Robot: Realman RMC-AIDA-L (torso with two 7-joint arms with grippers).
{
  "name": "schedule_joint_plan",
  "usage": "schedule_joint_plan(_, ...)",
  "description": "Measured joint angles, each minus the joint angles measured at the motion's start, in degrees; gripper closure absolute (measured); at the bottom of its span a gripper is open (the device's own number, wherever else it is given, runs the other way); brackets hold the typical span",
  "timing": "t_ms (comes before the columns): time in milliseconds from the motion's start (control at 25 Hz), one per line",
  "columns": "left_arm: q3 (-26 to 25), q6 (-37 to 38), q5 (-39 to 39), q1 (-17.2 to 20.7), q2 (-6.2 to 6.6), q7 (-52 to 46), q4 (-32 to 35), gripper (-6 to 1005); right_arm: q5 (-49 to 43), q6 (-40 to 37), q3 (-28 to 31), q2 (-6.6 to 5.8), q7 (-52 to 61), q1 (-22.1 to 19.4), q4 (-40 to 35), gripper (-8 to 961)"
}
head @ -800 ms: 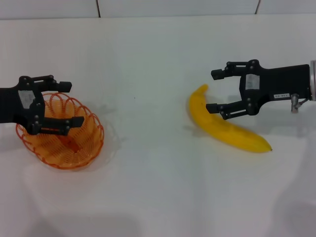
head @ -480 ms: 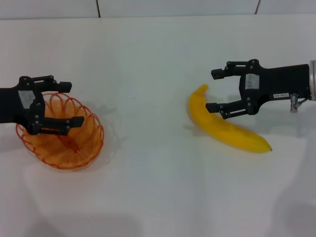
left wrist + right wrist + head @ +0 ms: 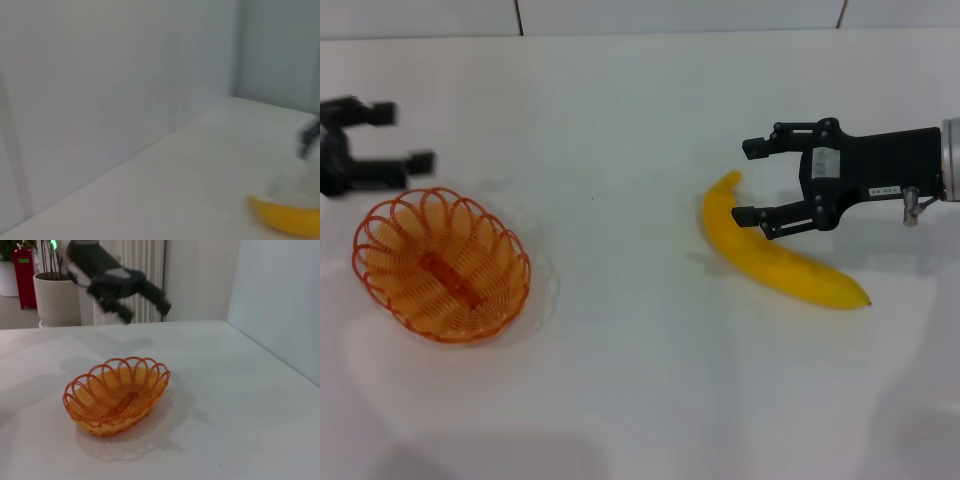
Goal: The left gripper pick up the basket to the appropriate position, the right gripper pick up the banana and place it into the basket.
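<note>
The orange wire basket point(image 3: 440, 265) rests empty on the white table at the left. My left gripper point(image 3: 405, 135) is open and empty, blurred, above and behind the basket's far-left rim, apart from it. The yellow banana point(image 3: 775, 258) lies on the table at the right. My right gripper point(image 3: 745, 182) is open, with its fingers above the banana's upper end and not closed on it. The right wrist view shows the basket point(image 3: 117, 395) with the left gripper point(image 3: 145, 310) hovering behind it. The left wrist view shows one end of the banana point(image 3: 290, 220).
The white table point(image 3: 620, 380) stretches between the basket and the banana. A white tiled wall point(image 3: 670, 15) runs along its far edge. In the right wrist view a potted plant point(image 3: 55, 295) and a radiator stand beyond the table.
My left gripper has left the basket's rim and moved up and back to the far left, empty. The basket stays in place. My right gripper has edged slightly left.
</note>
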Motion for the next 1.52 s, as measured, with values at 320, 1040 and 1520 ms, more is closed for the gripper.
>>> schedule_joint_plan(320,-4.24,-4.89,10.89,-3.01,5.05,-18.25,-0.27,95,0.0,0.0,0.0,0.02,0.04,0.02,0.04,73)
schedule_joint_plan(1040,-3.48,-9.84,29.61,-10.58,1.87,-21.02,-5.63,96,-0.05,0.01,0.0,0.11,0.08,0.07,0.23,73)
schedule_joint_plan(1520,-3.42,-11.82,35.85,-13.04,-0.97,-20.98,-7.28,95,-0.09,0.01,0.0,0.11,0.08,0.19,0.41,73)
